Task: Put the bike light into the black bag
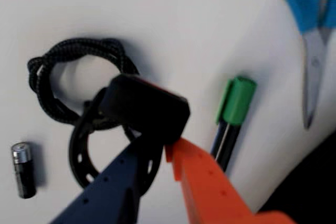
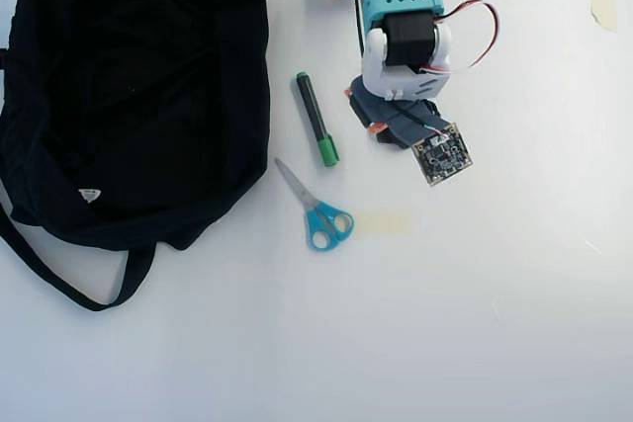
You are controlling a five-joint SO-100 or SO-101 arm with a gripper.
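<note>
One boxy black bike light (image 1: pixel 144 109), strap-looped.

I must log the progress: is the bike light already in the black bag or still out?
Out. In the wrist view the claw grips the bike light above the white table, outside the black bag.

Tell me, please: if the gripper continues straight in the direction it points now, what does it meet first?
In the wrist view the gripper already has the bike light between its fingers, so that comes first. Beyond it lies the coiled black cable on the white table, though depth is hard to judge.
</note>
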